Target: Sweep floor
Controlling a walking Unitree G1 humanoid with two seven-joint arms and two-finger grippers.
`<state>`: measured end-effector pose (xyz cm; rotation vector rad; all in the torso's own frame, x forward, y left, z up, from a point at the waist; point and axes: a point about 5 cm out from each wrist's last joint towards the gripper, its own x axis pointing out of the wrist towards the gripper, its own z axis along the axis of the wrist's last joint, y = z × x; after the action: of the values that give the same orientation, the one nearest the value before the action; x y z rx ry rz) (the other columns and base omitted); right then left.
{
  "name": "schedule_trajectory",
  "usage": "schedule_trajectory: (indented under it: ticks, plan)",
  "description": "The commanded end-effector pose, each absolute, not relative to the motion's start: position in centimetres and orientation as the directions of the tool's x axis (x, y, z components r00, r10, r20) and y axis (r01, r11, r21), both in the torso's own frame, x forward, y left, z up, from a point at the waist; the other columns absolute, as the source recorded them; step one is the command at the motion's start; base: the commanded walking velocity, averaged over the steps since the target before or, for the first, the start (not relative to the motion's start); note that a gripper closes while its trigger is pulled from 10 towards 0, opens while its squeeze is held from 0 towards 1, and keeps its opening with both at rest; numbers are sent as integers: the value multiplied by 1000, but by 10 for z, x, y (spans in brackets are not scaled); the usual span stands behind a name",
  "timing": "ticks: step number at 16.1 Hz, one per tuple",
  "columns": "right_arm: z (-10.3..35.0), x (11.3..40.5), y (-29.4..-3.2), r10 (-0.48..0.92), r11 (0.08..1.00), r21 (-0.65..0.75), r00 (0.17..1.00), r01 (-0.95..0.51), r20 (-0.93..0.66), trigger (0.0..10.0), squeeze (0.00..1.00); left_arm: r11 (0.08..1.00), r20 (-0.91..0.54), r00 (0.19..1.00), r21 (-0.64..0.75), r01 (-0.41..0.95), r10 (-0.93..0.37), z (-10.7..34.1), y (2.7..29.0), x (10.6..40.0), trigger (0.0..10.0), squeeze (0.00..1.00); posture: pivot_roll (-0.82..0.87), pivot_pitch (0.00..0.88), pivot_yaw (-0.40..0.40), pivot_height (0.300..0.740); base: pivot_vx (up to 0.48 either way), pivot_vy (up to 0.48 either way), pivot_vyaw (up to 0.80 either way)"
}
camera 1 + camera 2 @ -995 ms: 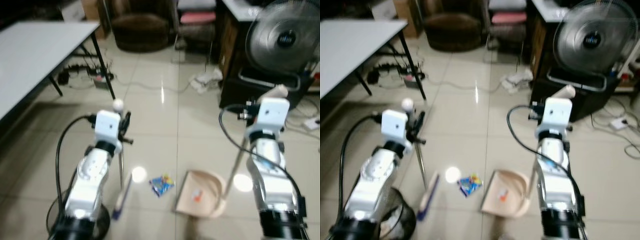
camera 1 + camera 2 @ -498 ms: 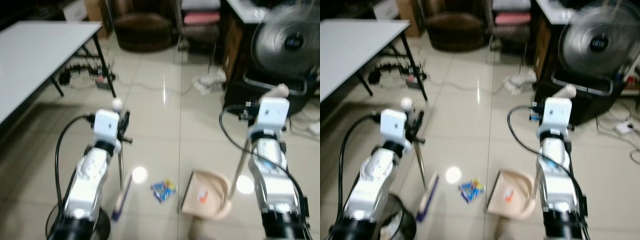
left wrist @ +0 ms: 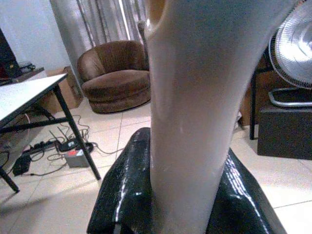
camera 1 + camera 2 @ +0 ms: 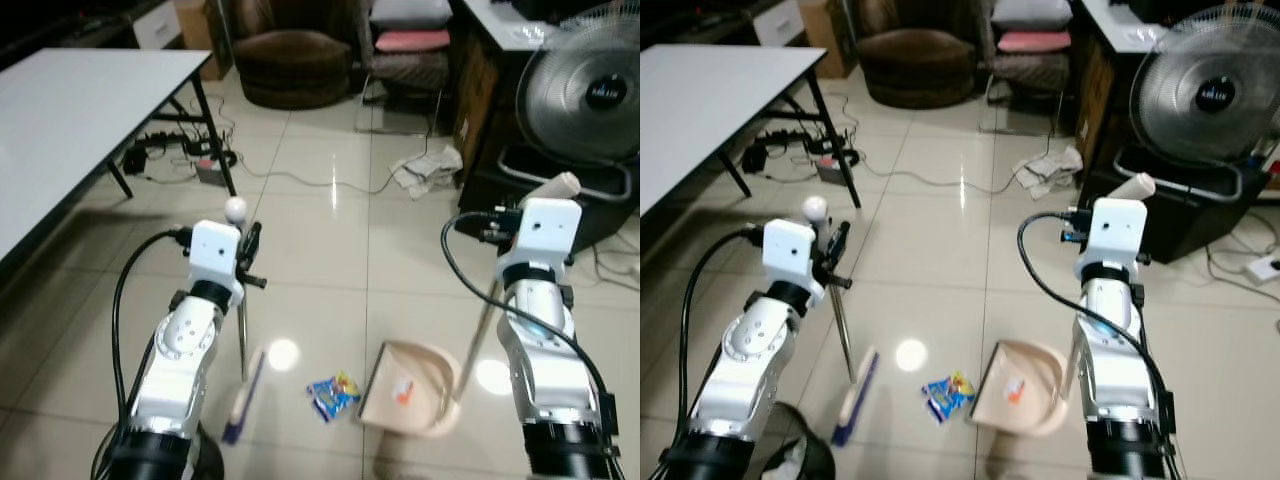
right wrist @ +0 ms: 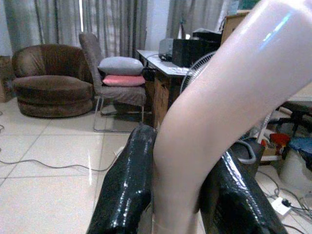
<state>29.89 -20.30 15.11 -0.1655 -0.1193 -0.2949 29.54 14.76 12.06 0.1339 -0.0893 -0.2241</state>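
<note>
Left eye, left gripper (image 4: 250, 262): closed on broom (image 4: 242, 330) handle near its top; handle runs almost straight down to the floor, white knob above the grip.
Left eye, brush: head (image 4: 244, 398) lies flat on the tile (image 4: 320, 260), long axis running away from the robot, close in front of the left arm.
Left eye, wrapper (image 4: 333, 394): small blue-yellow scrap on the floor, between brush and dustpan (image 4: 410, 392), just beside the pan's open edge.
Left eye, right gripper (image 4: 532, 215): clamped on the pan's long handle near its upper end; handle slants down to the pan.
Right eye, layout: same row left to right: brush (image 4: 855, 397), wrapper (image 4: 947, 395), pan (image 4: 1016, 402). Something orange-white already lies in the pan. Black bin rim (image 4: 800, 455) by the left arm.
Right eye, key relation: wrapper sits to the right of the brush, pan mouth faces it. My read: left arm does the work, a short sideways push rightward; right arm only needs to keep the pan down.
Left wrist: black fingers (image 3: 122, 195) pinched on the pale handle (image 3: 195, 117), narrow grip.
Right wrist: fingers (image 5: 124, 185) closed either side of the pale pan handle (image 5: 214, 112), which crosses at a tilt.
Risk: brush is long side-on to the wrapper, but it could still slide past.
</note>
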Motion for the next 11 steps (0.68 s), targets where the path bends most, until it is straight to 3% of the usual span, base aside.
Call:
schedule_trajectory:
  ticks: [1, 11]
  plan:
    - [162, 301, -205, -289, 937, -147, 939, 318, 188, 10000, 0, 962, 123, 961, 142, 231, -249, 132, 142, 298, 10000, 0, -28, 41, 55, 740, 390, 0, 0]
    - [157, 301, -206, -290, 937, -148, 942, 316, 170, 10000, 0, 963, 121, 961, 135, 231, -248, 130, 142, 297, 10000, 0, -23, 52, 50, 740, 390, 0, 0]
